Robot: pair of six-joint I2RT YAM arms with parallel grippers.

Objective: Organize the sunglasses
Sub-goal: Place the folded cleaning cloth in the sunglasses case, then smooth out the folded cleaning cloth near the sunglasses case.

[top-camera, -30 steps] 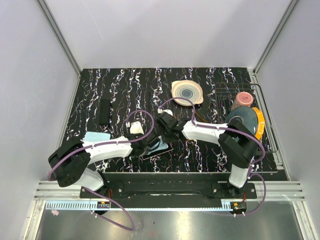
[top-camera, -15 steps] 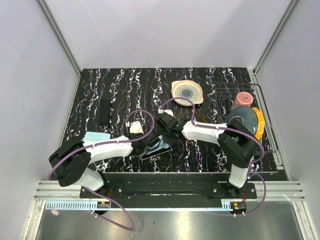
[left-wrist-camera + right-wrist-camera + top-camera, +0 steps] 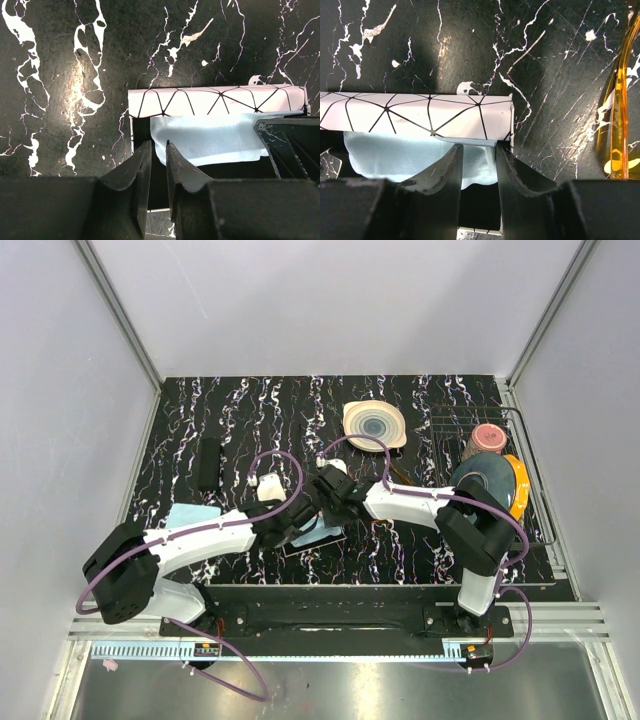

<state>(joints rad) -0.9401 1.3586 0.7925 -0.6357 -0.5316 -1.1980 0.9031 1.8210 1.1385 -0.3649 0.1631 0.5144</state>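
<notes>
Letting the light blue cloth (image 3: 210, 142) settle inside the white box (image 3: 215, 101) with the black line pattern appears to be the step in hand. To do it well, both tools should lift straight up and away, so that no fingertip drags the cloth out over the wall of the box. The cloth should lie flat on the bottom, because the sunglasses (image 3: 620, 100) probably go on top of it next, and a fold standing up at the edge could catch a thin amber arm. The left tool (image 3: 158, 146) is only a little released: its two fingers stand with a narrow dark slit between them, at the 9 o'clock end of the cloth, and nothing is seen pinched in that slit. Whether a tip touches the corner of the cloth cannot be told. The right tool (image 3: 478, 148) is released wider; its fingers hang above the 3 o'clock end of the cloth, just inside the patterned wall, and it holds nothing. The sunglasses are not in the box yet: in the right wrist view one amber arm lies on the black marbled table (image 3: 250, 410) at 3 o'clock of the box, apart from it, and most of the pair is cut off by the edge of the view. The right tool seems the nearer one for fetching them, and it should take them by the frame and not by a lens.
</notes>
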